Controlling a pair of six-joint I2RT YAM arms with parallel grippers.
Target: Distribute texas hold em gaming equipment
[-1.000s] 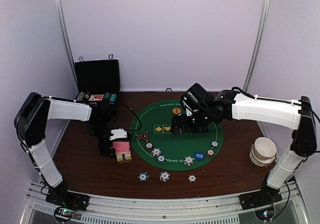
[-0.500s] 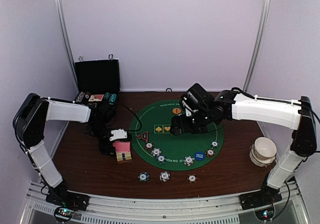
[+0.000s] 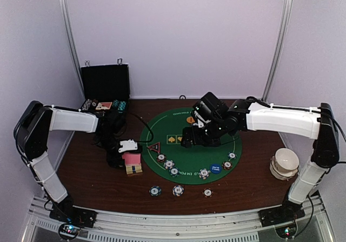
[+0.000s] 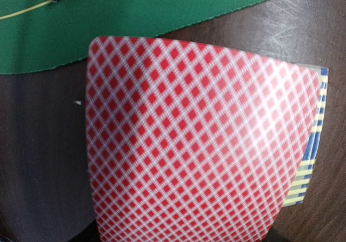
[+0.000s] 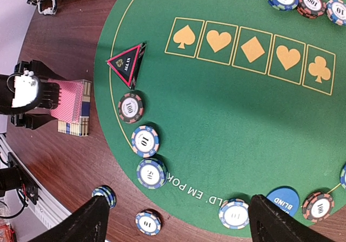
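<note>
My left gripper (image 3: 124,152) is at the left of the green mat (image 3: 203,145), shut on a pink-backed playing card (image 4: 194,139). The card bows upward over a blue-and-yellow striped card box (image 4: 314,139) and hides the fingers. My right gripper (image 5: 181,223) hangs open over the mat with nothing between its fingers (image 5: 89,220). Striped poker chips (image 5: 145,140) line the mat's near edge, and others (image 5: 148,222) lie on the wood. The red-black triangle marker (image 5: 128,64) sits at the mat's left edge. The blue button (image 5: 284,199) and the orange button (image 3: 190,120) lie on the mat.
A black hinged case (image 3: 105,85) stands open at the back left, with more chips and cards in it. A white cup (image 3: 285,163) stands at the right on the brown table (image 3: 92,182). Purple walls close in the sides and the back.
My left gripper has shut on the top card. The right arm has drifted a little to the left over the mat, its jaws still wide.
</note>
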